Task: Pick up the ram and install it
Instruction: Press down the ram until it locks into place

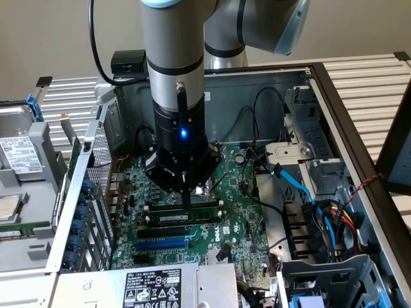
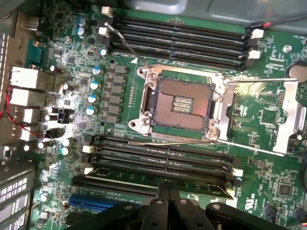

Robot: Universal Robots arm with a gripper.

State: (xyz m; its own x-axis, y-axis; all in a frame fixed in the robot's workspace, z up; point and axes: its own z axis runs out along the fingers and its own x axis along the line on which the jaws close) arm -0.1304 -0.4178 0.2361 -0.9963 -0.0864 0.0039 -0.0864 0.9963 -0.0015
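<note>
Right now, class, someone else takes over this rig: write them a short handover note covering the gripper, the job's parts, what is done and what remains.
Gripper: shut, pressing down on the top edge of the long green RAM stick with black chips.
RAM stick: lying along one of the black memory slots on the green motherboard, below the open silver CPU socket in the exterior view; the blue expansion slot sits nearer the camera.
Done: stick picked up and brought to the slot.
Left: full seating cannot be confirmed; check latches.

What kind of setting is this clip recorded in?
Probably a PC assembly or repair bench: an open computer case lies on its side, motherboard and empty CPU socket exposed, the gripper at the memory slots.
</note>
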